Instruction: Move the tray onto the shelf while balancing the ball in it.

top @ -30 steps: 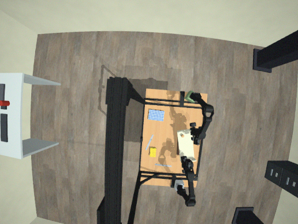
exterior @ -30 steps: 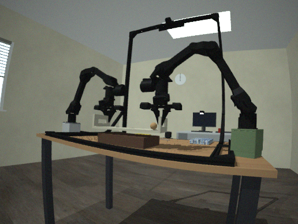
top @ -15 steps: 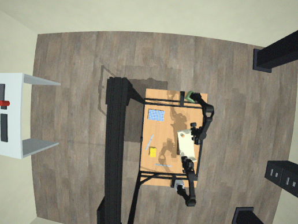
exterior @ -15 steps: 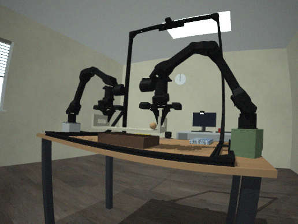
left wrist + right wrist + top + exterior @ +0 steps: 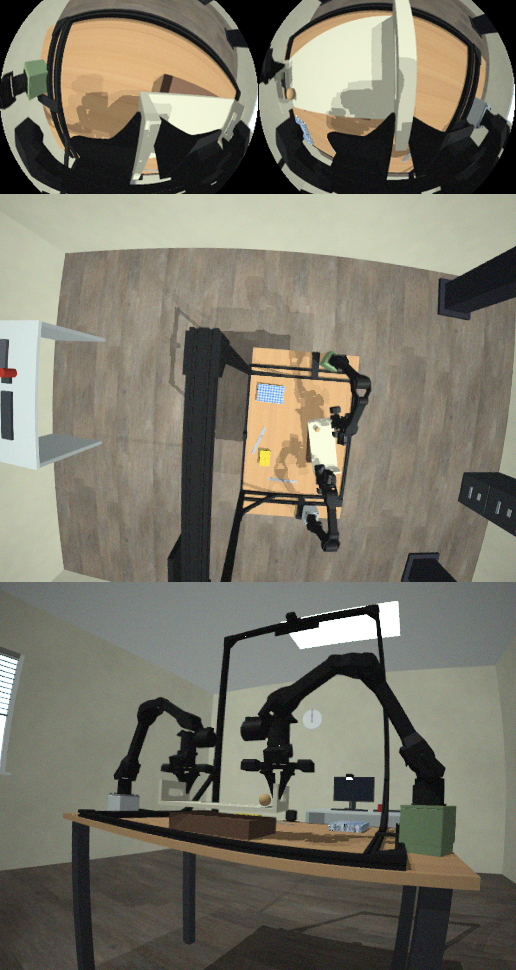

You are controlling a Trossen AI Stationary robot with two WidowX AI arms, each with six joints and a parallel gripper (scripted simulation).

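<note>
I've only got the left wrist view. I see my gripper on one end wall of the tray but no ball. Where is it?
Observer: The ball is on the tray, near the end that the left gripper holds.
Operator: Other end held?
Observer: Yes. The right wrist view shows the opposite end wall between the fingers of the right gripper.
Operator: Any loose stuff on the table I'm missing?
Observer: The top view shows a yellow block and a blue-checked block, both clear of the tray.
</note>
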